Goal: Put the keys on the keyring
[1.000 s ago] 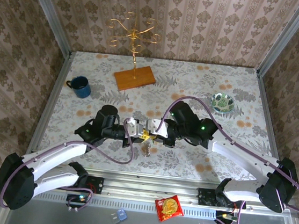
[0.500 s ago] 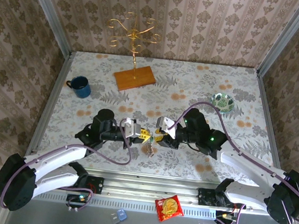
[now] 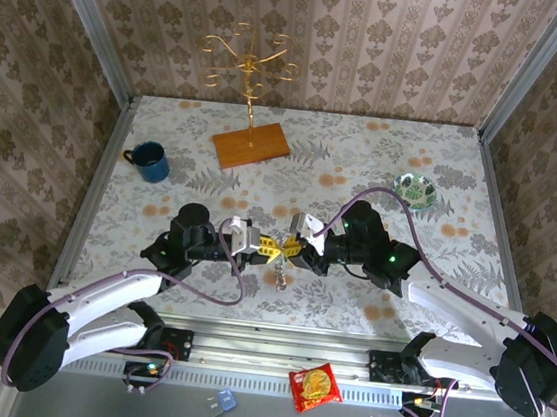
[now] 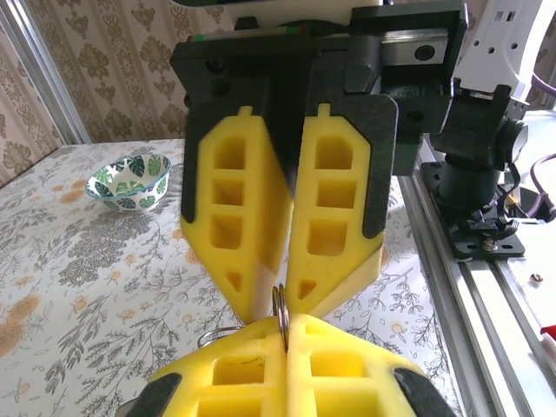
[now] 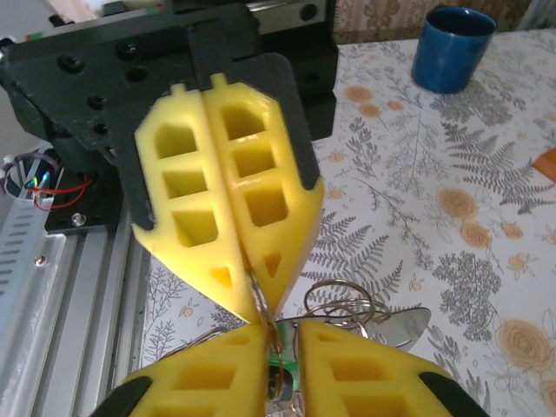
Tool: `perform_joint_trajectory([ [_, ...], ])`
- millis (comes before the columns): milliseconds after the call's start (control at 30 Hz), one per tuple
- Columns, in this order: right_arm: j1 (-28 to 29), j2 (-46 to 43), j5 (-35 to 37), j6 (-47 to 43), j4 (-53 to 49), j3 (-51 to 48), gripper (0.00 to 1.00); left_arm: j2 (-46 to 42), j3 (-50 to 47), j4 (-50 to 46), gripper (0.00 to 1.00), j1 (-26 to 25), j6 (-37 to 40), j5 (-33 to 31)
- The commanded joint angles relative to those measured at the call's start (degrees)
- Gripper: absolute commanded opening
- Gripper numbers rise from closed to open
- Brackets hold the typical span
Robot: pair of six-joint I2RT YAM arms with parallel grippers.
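Swinging back in, the right gripper, maybe pinching the green key (can't tell), meets the left gripper clenched on the keyring, so another threading attempt probably.

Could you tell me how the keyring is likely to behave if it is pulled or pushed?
The keyring is thin wire, so it will probably flex and spring rather than act stiff. It looks light, and the keys hanging beneath it would likely swing. Pinched edge-on in the left gripper, the smooth metal may twist or slip.
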Motion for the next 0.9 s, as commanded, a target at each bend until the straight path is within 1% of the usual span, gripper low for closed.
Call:
perform_joint_trajectory([
  [0, -0.1, 0.45, -2.27, 0.39, 2.08, -0.28, 0.09, 0.23, -0.46, 3.45, 0.0, -0.24, -1.55, 2.1],
  [33, -0.06, 0.6, -2.46, 0.23, 1.54, 0.04, 0.03, 0.23, -0.46, 3.48, 0.0, -0.23, -1.6, 2.0],
  [67, -0.06, 0.61, -2.48, -0.22, 0.9, 0.36, 0.0, 0.1, -0.46, 3.35, 0.0, -0.25, -1.48, 1.69],
  [100, -0.06, 0.58, -2.35, -0.9, -0.24, 0.8, 0.0, -0.15, -0.57, 2.99, 0.02, -0.25, -1.26, 0.55],
  [133, -0.07, 0.52, -2.15, -1.63, -1.57, 1.4, 0.0, -0.81, -0.63, 2.4, 0.13, -0.2, -0.84, -0.8],
  [167, -0.12, 0.45, -1.93, -2.42, -2.95, 1.99, 0.0, -1.33, -0.64, 1.5, 0.21, -0.17, -0.16, -1.83],
  [200, -0.12, 0.43, -1.5, -3.36, -4.75, 2.87, 0.0, -2.08, -0.34, -0.21, 0.24, -0.16, 1.17, -2.89],
  [333, 0.13, 1.28, 0.58, -8.25, -13.26, 7.09, 0.0, -3.97, 3.03, -11.97, 0.24, -0.23, 7.63, -4.84],
  [433, 0.98, 2.76, 3.32, -12.09, -19.19, 10.45, 0.0, -4.17, 4.82, -16.91, 0.24, -0.24, 10.24, -4.8],
  [533, 2.4, 4.56, 6.05, -15.26, -24.07, 13.67, 0.0, -3.63, 6.28, -19.39, 0.24, -0.25, 11.54, -4.56],
  [633, 3.75, 6.06, 8.22, -17.32, -26.77, 16.28, 0.0, -2.78, 7.23, -19.75, 0.23, -0.23, 11.78, -3.66],
  [867, 6.42, 7.89, 10.74, -19.64, -28.92, 20.23, 0.0, -0.79, 9.19, -21.49, 0.15, -0.25, 12.91, -1.81],
])
